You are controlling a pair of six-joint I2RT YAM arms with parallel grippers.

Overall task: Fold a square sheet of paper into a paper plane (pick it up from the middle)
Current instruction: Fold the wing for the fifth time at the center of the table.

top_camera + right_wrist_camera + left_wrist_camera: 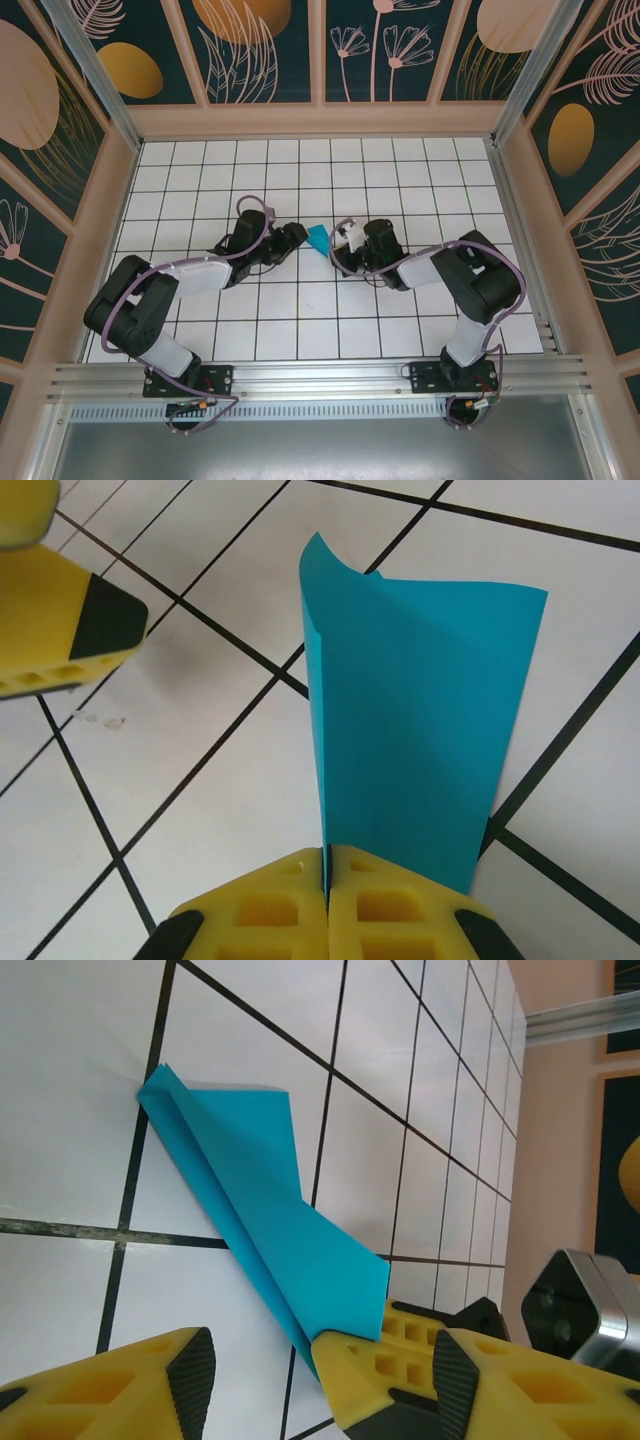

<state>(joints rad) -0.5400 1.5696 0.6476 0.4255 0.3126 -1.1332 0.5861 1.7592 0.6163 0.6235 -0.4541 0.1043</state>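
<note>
The teal-blue sheet of paper (pixel 318 240) is folded into a narrow pointed dart with a long crease (pixel 250 1210). It stands on edge over the middle of the white grid table (pixel 300 320). My right gripper (pixel 327 865) is shut on its near end, the paper (pixel 420 720) rising upright from between the pressed yellow fingers. In the top view the right gripper (pixel 338 245) sits just right of the paper. My left gripper (pixel 297 238) is open just left of it. In the left wrist view its jaws (pixel 322 1380) stand apart on either side of the right gripper's yellow fingertips (pixel 385 1365).
Patterned walls (pixel 90 200) enclose the table on three sides. An aluminium rail (pixel 320 378) runs along the near edge by the arm bases. One of the left gripper's fingers (pixel 60 610) lies at the upper left of the right wrist view.
</note>
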